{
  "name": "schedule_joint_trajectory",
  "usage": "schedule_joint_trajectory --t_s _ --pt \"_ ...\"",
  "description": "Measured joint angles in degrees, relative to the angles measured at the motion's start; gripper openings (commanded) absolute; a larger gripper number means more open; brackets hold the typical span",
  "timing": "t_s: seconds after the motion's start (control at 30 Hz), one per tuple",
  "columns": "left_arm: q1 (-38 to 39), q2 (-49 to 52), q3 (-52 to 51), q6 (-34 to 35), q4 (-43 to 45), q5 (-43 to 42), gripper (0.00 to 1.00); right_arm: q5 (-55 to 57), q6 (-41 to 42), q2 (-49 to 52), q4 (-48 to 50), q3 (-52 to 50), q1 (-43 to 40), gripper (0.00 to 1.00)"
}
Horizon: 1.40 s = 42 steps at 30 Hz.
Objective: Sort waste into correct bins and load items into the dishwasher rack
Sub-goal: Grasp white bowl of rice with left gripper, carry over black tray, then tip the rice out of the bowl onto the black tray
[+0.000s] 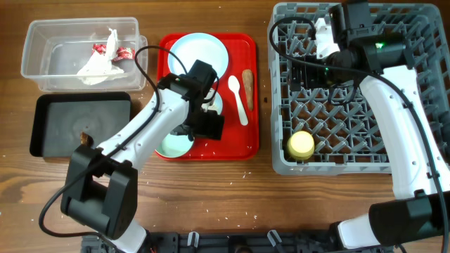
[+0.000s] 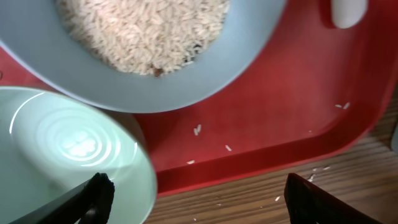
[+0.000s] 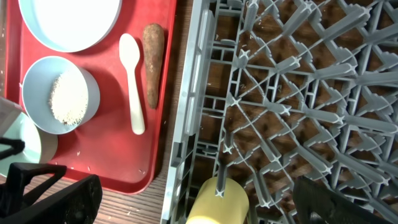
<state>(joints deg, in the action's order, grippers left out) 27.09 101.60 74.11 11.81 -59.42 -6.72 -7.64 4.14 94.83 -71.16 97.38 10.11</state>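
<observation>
At the near rim of the red tray (image 2: 280,112), the left pincer (image 2: 196,199) hangs open, one finger over the mint-green bowl (image 2: 62,149). Beyond it, the pale blue bowl (image 2: 239,59) holds rice (image 2: 143,31). The white spoon (image 1: 238,100) lies near-to-far, its scoop at the far end. The right pincer (image 3: 202,198), open, hovers over the dishwasher rack (image 3: 298,93) with the yellow cup (image 3: 217,205).

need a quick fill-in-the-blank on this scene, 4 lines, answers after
1. The cup sits in the ____.
2. The blue bowl holds ____.
3. The spoon lies between the blue bowl and the brown ____.
4. The tissue lies in the clear ____.
Answers: rack, rice, stick, tub.
</observation>
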Motion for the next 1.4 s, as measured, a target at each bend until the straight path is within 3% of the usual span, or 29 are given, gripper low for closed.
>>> schedule_joint_trajectory --t_s 0.1,0.27,0.37,0.4,0.47,0.63,0.77,1.0,1.13,1.27,1.4 --pt "0.4 0.0 1.9 -4.3 5.6 0.1 0.85 0.0 0.0 0.0 0.0 0.0 0.0 1.00" --pt "0.4 2.4 2.2 -13.2 15.6 0.5 0.61 0.0 0.0 0.0 0.0 0.0 0.0 1.00" --pt "0.4 5.5 2.2 -14.7 17.3 0.9 0.54 0.0 0.0 0.0 0.0 0.0 0.0 1.00" --pt "0.5 6.7 2.2 -14.9 17.3 0.9 0.43 0.0 0.0 0.0 0.0 0.0 0.0 1.00" --pt "1.1 7.9 2.2 -15.1 17.7 0.9 0.32 0.0 0.0 0.0 0.0 0.0 0.0 1.00" --pt "2.3 10.6 2.2 -15.7 19.4 0.9 0.23 0.0 0.0 0.0 0.0 0.0 0.0 1.00" --pt "2.3 10.9 2.2 -15.6 20.3 1.0 0.04 0.0 0.0 0.0 0.0 0.0 0.0 1.00" --pt "2.3 10.8 6.5 -9.2 20.1 2.8 0.04 0.0 0.0 0.0 0.1 0.0 0.0 1.00" --pt "0.7 6.6 12.9 -2.3 11.6 1.4 0.04 0.0 0.0 0.0 0.1 0.0 0.0 1.00" --pt "-10.4 -1.8 14.8 0.9 1.6 -3.6 0.04 0.0 0.0 0.0 0.7 0.0 0.0 1.00" --pt "-26.2 -2.3 15.0 -0.2 -6.1 -8.7 0.04 0.0 0.0 0.0 0.9 0.0 0.0 1.00"
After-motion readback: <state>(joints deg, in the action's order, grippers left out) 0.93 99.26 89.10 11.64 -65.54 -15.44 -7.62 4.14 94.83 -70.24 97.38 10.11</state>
